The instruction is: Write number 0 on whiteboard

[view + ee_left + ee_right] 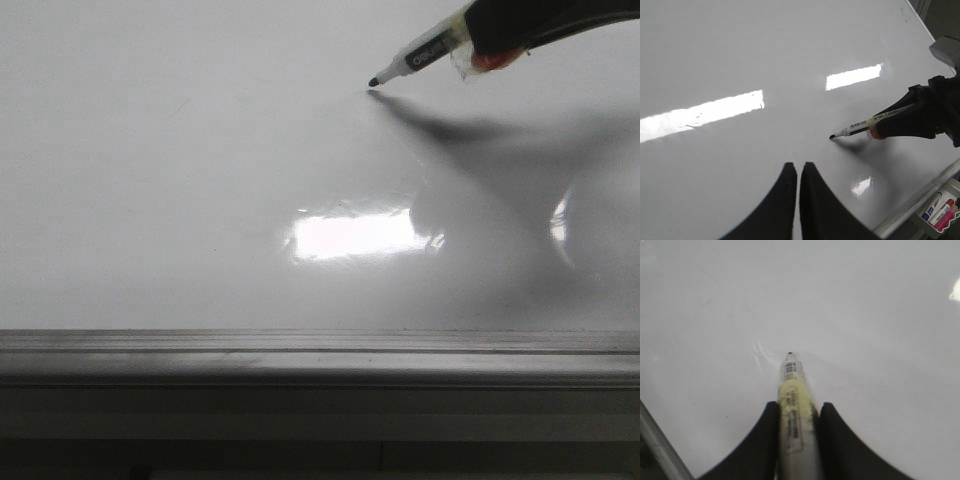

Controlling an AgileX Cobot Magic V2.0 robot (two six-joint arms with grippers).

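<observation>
The whiteboard (pixel 180 180) is a wide, glossy white sheet carrying bright rectangular glare and a grey metal ledge (pixel 320 360) along its lower edge; no number 0 shows on it. Beside its edge a small tray (pixel 940 212) holds several capped markers. The right gripper (pixel 797 432) is clamped on a slim white marker (pixel 420 55), black tip at the board. The left gripper (pixel 798 187), smooth black, has its fingers together, holding nothing.
</observation>
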